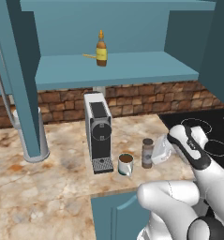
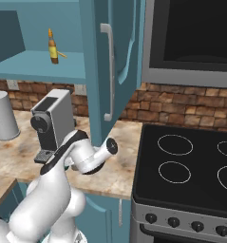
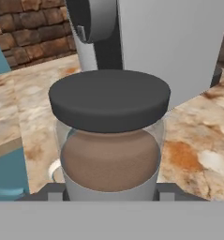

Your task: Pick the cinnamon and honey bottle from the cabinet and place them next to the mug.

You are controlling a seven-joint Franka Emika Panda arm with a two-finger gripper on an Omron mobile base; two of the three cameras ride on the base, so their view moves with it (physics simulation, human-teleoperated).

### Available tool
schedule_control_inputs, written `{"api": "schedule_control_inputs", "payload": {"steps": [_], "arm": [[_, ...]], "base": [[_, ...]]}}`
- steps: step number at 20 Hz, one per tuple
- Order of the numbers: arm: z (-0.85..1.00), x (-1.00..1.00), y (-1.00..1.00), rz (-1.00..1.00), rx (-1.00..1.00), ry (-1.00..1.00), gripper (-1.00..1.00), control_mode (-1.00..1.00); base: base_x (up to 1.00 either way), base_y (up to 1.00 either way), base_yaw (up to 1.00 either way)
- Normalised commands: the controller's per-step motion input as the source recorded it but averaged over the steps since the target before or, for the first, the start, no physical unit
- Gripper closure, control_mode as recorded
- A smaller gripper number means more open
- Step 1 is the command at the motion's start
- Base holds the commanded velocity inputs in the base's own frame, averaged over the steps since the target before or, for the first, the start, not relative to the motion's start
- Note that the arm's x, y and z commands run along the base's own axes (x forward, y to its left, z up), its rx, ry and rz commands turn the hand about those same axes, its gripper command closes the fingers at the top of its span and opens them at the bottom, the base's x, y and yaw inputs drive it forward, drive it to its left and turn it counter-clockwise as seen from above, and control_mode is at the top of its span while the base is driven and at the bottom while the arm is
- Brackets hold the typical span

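White arm rises from the lower right of the left base view, folded at a bulky elbow, forearm running up and left toward the bench. Dark joint ring at the base of the forearm; black band along the wrist. Pincer (image 1: 161, 152) held low at the end of the wrist, pointing left, roughly level with the bench top. In the right base view the arm climbs from the lower left, wrist bent, a short white cylinder on the hand jutting right. Hand view: two dark fingertips (image 3: 51, 191) sit apart at the bottom edge. Whether they grip anything, cannot tell.
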Motion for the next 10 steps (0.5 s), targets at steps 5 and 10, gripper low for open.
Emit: {"api": "schedule_control_inputs", "payload": {"steps": [5, 10], "arm": [[-0.43, 0.0, 0.02, 0.0, 0.0, -0.01, 1.0, -1.0], [-0.4, 0.0, 0.04, 0.0, 0.0, -0.05, 1.0, -1.0]], "base": [[0.0, 0.0, 0.0], [0.0, 0.0, 0.0]]}}
